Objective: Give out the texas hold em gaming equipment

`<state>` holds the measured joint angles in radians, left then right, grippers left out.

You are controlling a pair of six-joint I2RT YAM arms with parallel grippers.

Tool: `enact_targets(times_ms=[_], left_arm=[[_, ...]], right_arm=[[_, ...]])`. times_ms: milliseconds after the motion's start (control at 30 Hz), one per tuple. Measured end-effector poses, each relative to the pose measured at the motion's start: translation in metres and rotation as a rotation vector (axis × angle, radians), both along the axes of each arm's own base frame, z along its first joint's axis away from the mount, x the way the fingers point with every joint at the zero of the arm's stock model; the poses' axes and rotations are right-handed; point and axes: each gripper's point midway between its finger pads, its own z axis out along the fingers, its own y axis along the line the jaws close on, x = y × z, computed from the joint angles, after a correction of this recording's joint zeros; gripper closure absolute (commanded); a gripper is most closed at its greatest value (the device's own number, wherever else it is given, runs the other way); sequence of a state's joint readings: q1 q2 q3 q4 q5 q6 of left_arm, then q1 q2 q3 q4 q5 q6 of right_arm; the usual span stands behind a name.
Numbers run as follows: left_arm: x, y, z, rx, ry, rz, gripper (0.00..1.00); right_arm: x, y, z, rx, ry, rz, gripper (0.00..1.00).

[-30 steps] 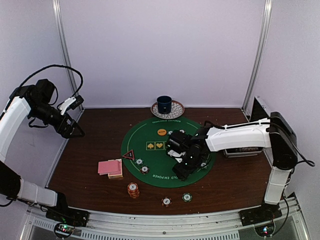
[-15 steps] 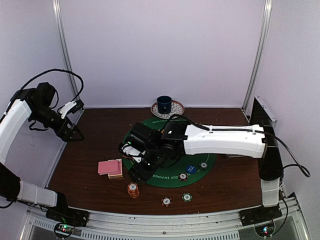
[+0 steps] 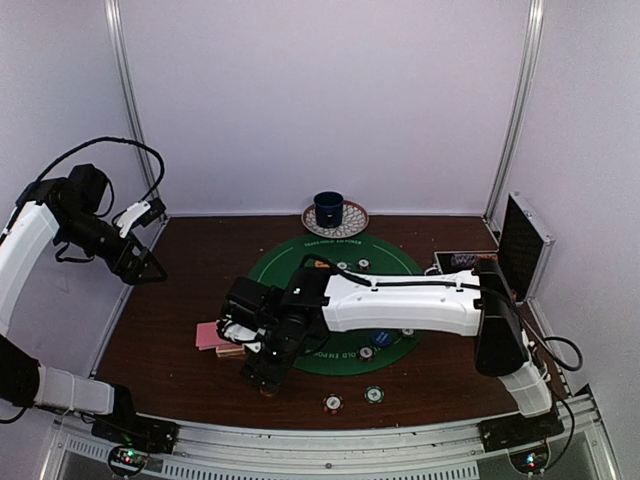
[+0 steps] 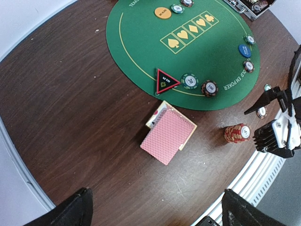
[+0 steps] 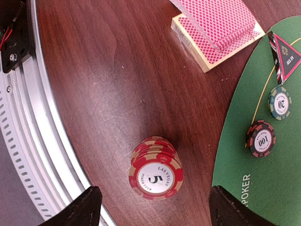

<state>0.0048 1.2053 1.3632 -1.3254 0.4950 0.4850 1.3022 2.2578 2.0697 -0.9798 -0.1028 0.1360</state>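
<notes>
Over the red chip stack (image 5: 156,168) our right gripper (image 5: 153,205) hangs spread, empty: a pickup, we judge; next, descend centred and pinch. Our left gripper (image 3: 140,262) hangs released.

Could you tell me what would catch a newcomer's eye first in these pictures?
The right arm stretches across the table, its open hand hovering over a stack of red poker chips near the front edge. Just beyond lies a pile of pink-backed cards, beside the round green mat.
</notes>
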Motion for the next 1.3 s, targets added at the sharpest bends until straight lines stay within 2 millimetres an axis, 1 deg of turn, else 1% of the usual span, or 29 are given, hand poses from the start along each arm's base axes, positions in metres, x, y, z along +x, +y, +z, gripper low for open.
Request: enact_targets(times_ms=[267,500,567,667,767,1000,1300], left_arm=[[0.000,0.000,0.001,0.001,-0.004,-0.001,0.03],[0.000,0.000,0.001,0.002,-0.006,-0.006,0.02],[0.000,0.000,0.001,0.003,-0.007,-0.007,0.02],[0.000,0.000,0.001,0.004,-0.008,-0.009,0.02],[0.000,0.000,0.001,0.005,-0.010,-0.012,0.03],[0.000,0.000,0.001,0.006,-0.010,-0.013,0.02],[0.000,0.000,0.001,0.008,-0.012,-0.015,0.02]], right_arm=[[-0.002,0.003,-0.017,-0.031,0.021,0.016,0.24],[-0.005,0.004,-0.026,-0.043,0.038,0.025,0.30],[-0.005,0.004,-0.029,-0.047,0.040,0.028,0.32],[-0.006,0.004,-0.033,-0.054,0.045,0.032,0.38],[-0.006,0.004,-0.034,-0.056,0.045,0.035,0.41],[-0.006,0.005,-0.034,-0.053,0.043,0.037,0.42],[-0.005,0.006,-0.033,-0.049,0.037,0.040,0.54]])
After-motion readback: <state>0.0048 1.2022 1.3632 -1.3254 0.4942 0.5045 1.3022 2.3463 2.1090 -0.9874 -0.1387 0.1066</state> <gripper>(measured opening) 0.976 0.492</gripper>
